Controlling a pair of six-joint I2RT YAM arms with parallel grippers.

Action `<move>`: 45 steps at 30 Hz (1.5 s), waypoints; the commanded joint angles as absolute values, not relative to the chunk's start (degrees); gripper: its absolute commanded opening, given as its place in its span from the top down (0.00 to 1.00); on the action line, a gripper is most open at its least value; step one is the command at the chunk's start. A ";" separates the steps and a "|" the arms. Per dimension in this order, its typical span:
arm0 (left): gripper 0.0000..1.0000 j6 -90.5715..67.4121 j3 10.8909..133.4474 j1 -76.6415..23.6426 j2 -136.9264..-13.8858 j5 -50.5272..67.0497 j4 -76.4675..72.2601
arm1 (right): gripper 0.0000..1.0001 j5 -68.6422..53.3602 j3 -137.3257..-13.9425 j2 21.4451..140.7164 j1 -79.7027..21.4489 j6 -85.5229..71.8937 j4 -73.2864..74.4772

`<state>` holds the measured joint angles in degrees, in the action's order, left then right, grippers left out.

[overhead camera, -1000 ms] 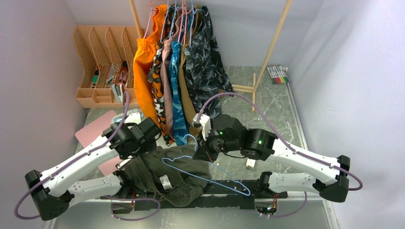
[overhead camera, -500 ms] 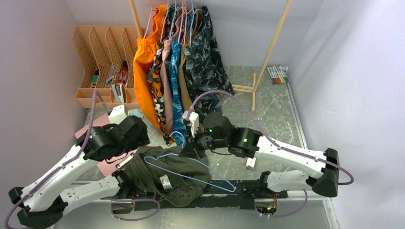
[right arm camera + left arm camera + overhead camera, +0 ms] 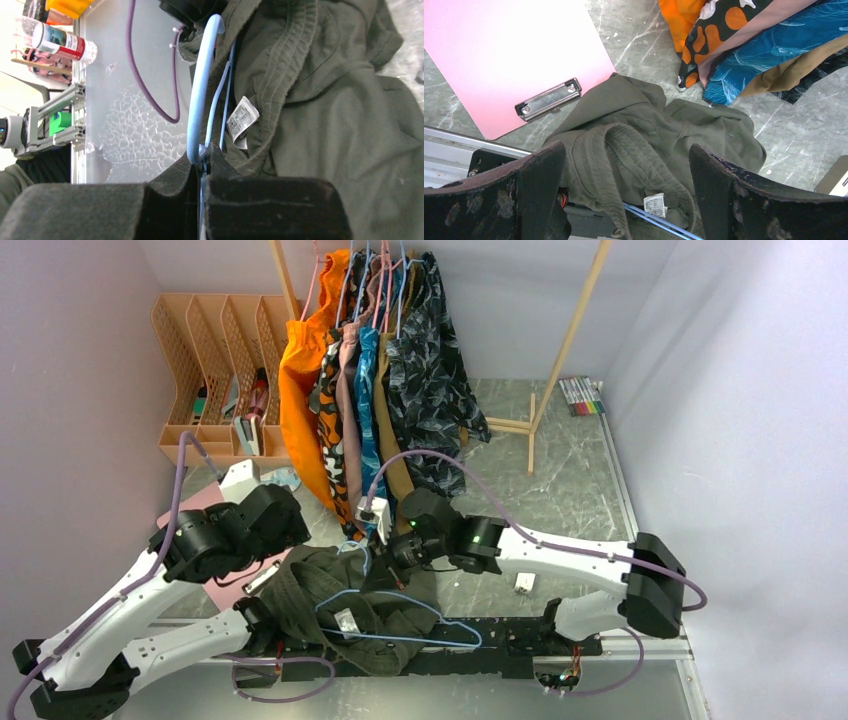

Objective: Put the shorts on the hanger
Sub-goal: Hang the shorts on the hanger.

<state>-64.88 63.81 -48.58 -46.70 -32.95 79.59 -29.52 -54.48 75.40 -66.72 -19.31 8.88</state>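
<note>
The dark olive-green shorts (image 3: 330, 602) lie crumpled at the table's near edge, between the arms. The light-blue hanger (image 3: 476, 637) lies across them, with its right corner past the fabric. My right gripper (image 3: 385, 558) is shut on the hanger (image 3: 200, 85) at the base of its hook, just above the shorts (image 3: 340, 110). My left gripper (image 3: 268, 558) is open and empty, held above the shorts' ribbed waistband (image 3: 649, 130). Its fingers (image 3: 514, 195) stand wide apart. A length of the hanger (image 3: 659, 222) shows under a white label.
A pink clipboard (image 3: 200, 510) lies left of the shorts, under my left arm. A wooden rack (image 3: 565, 340) holds several hanging garments (image 3: 380, 370) just behind the grippers. An orange desk organizer (image 3: 210, 370) stands at the back left, markers (image 3: 580, 395) at the back right.
My right gripper has carried the hanger leftward over the shorts. My left arm has pulled back to the left and up, off the shorts.
</note>
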 commanded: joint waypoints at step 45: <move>0.09 -52.62 76.61 -48.27 -52.98 -33.64 80.05 | 1.00 5.47 -21.16 83.80 -72.27 -26.85 -93.99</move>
<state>-57.39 74.37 -48.56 -50.24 -35.03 80.03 3.88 -21.56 86.00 -72.10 -28.64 -87.48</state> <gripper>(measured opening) 0.935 0.034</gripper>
